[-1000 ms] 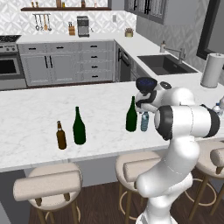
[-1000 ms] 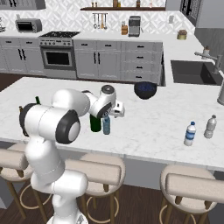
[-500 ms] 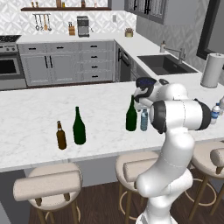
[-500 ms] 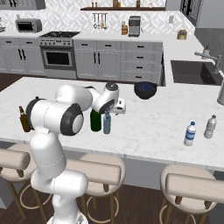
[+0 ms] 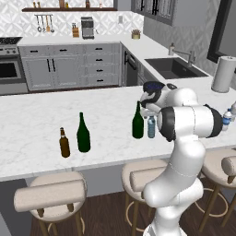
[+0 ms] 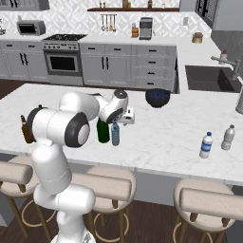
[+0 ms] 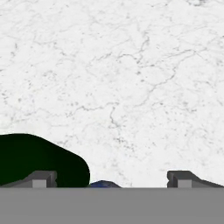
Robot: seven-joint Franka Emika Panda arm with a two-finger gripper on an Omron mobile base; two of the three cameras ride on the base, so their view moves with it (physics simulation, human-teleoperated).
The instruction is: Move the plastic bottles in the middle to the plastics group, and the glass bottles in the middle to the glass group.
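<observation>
far off to the pincer's left on the marble counter (image 5: 37, 120) you have the glass group: a short brown bottle (image 5: 64, 143) and just beside it a tall dark green bottle (image 5: 83, 133), standing upright and apart from everything else, which reads as the drop zone for glass.

come toward the middle and you reach the brighter green bottle (image 5: 138, 122) with a small bluish water bottle (image 5: 151, 127) just beside it; both stand upright. in the right base view the same pair, green bottle (image 6: 103, 131) and water bottle (image 6: 115, 135), sits right under the wrist. your pincer (image 7: 109, 179) hangs just above them, pointing down at the counter, its two dark fingertips (image 7: 40, 178) spread wide with the green bottle's edge, the blue cap and marble showing between them. in the hand view the green bottle (image 7: 37, 159) is a dark mass by the left fingertip and a sliver of the blue cap (image 7: 103, 184) shows at the bottom edge, so neither bottle is centred between the jaws yet. i'd judge you are lining up for a first pick, and the two bottles stand close enough that a careless descent could knock one over.

beyond the pincer sits a dark bowl (image 6: 157, 97). well to its right stand two pale plastic bottles (image 6: 206, 145), the plastics group, where the water bottle belongs.
</observation>
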